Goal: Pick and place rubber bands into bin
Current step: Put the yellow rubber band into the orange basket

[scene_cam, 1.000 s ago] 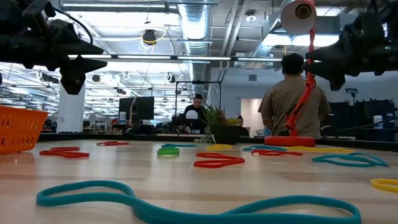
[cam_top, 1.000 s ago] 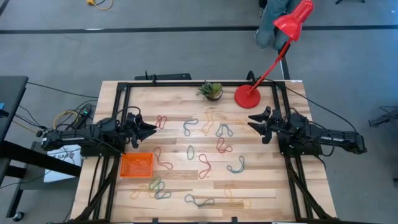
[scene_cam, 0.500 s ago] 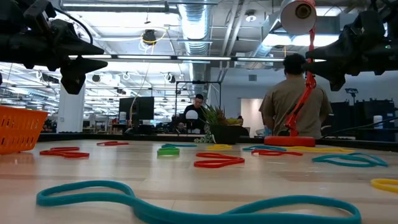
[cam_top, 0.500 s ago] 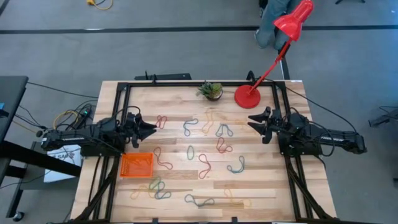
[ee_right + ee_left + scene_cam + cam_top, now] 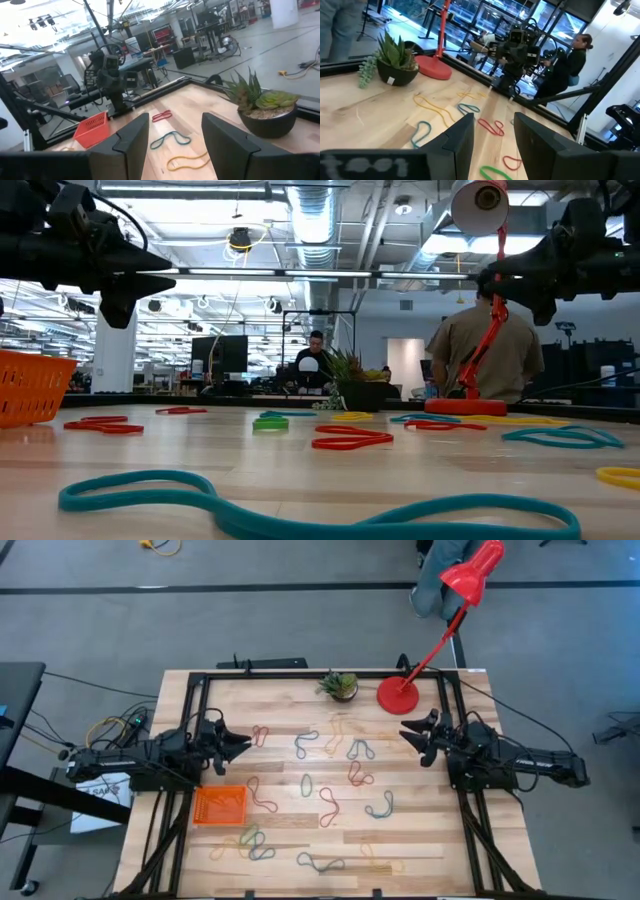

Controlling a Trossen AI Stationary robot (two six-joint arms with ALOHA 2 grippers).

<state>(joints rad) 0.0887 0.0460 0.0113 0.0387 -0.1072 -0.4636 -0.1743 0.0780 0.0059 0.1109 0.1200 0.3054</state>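
Both arms had barely moved since the earlier frames. Left gripper [image 5: 243,743] and right gripper [image 5: 407,737] hung above the desk [image 5: 420,840], fingers spread, empty. Rubber bands [image 5: 327,797] lay scattered mid-desk; the bin [image 5: 219,805] sat near the left arm.

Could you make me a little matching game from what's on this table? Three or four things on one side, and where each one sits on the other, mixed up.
Things:
1. bin
2. potted plant
3. lamp base
4. green rubber band

Places:
A. far edge of the table, just left of the red disc
B. near the middle of the table
C. left side, nearer the front than the left gripper
D. far edge, behind the right gripper

Pairs: 1-C, 2-A, 3-D, 4-B
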